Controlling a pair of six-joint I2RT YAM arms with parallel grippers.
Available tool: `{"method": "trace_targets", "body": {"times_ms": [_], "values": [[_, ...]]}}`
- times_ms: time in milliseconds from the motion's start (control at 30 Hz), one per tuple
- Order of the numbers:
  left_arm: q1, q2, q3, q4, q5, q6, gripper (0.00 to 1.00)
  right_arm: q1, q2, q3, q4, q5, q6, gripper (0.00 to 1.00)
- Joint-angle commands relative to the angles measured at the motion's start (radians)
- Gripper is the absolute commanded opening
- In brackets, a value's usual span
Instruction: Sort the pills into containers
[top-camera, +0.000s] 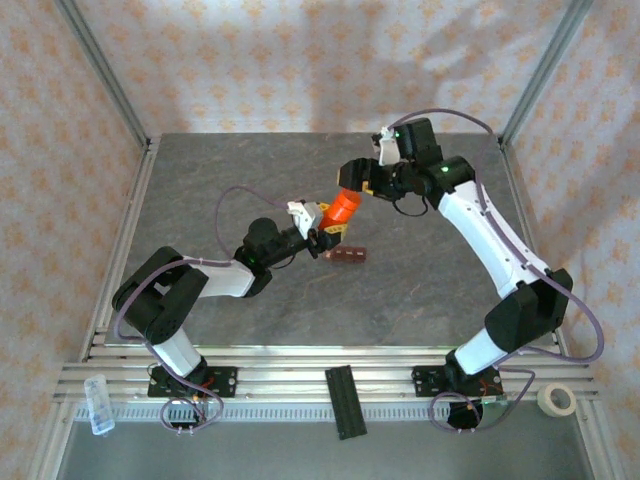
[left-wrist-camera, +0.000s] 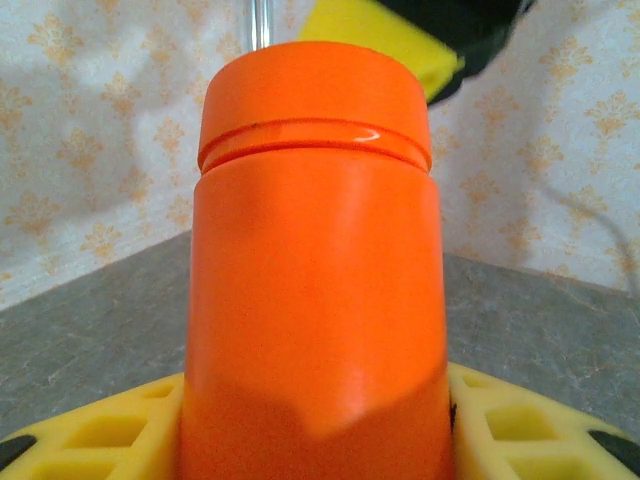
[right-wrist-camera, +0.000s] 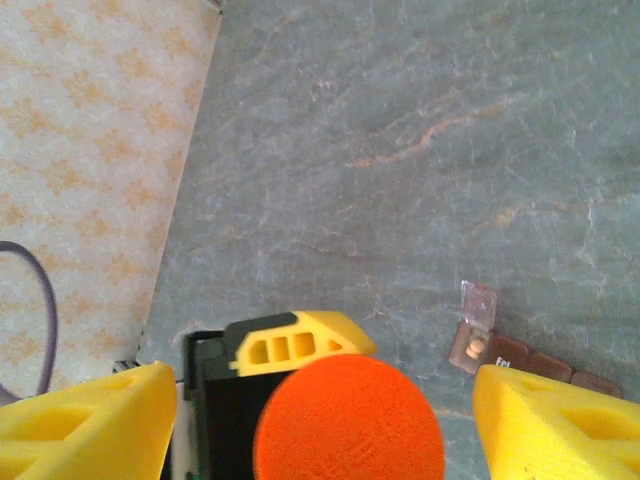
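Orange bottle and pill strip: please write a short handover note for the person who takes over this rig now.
Left gripper: shut on the orange bottle, held tilted above the table.
Right gripper: open, fingers on either side of the bottle cap, not touching it.
Pill strip: on the table near the left gripper; end compartment lid open.
Done: one pill lies in that compartment.
Left: cap is on the bottle; the other compartments look closed.

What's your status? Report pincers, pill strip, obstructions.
Left pincer shut on orange bottle. Right pincer open, straddling the cap, not touching. Pill strip on table, end lid open, one pill inside. Nothing blocking it.
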Motion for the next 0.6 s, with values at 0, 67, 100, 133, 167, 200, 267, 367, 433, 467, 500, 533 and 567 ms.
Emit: {"method": "trace_targets", "body": {"times_ms": [0,67,100,133,167,200,267,367,433,467,500,533,567], "values": [[0.001,-0.042,-0.006,0.072,-0.016,0.028,0.0,-0.016,0.019,0.067,-0.054,0.028,-0.031,0.78],[0.002,-0.042,-0.007,0.07,-0.017,0.03,0.0,-0.025,0.021,0.086,-0.063,0.027,-0.037,0.78],[0.002,-0.043,-0.008,0.07,-0.016,0.03,0.0,-0.028,0.02,0.092,-0.066,0.027,-0.04,0.78],[0.003,-0.042,-0.009,0.07,-0.015,0.029,0.0,-0.036,0.02,0.097,-0.071,0.025,-0.041,0.78],[0.003,-0.044,-0.009,0.07,-0.015,0.031,0.0,-0.042,0.016,0.1,-0.071,0.022,-0.046,0.78],[0.003,-0.045,-0.011,0.07,-0.015,0.031,0.0,-0.047,0.012,0.1,-0.071,0.021,-0.049,0.78],[0.004,-0.045,-0.01,0.068,-0.015,0.032,0.0,-0.061,0.002,0.099,-0.074,0.021,-0.059,0.78],[0.003,-0.046,-0.009,0.068,-0.015,0.032,0.0,-0.079,-0.013,0.096,-0.078,0.016,-0.078,0.78],[0.004,-0.045,-0.007,0.069,-0.013,0.033,0.0,-0.087,-0.022,0.092,-0.081,0.017,-0.093,0.79],[0.003,-0.046,-0.006,0.067,-0.013,0.03,0.0,-0.09,-0.026,0.089,-0.084,0.017,-0.097,0.79],[0.004,-0.045,-0.006,0.067,-0.013,0.03,0.0,-0.094,-0.028,0.088,-0.084,0.016,-0.102,0.79],[0.004,-0.045,-0.007,0.067,-0.013,0.031,0.0,-0.097,-0.029,0.087,-0.085,0.018,-0.105,0.79],[0.004,-0.046,-0.005,0.067,-0.014,0.03,0.0,-0.1,-0.03,0.085,-0.088,0.02,-0.109,0.79]]}}
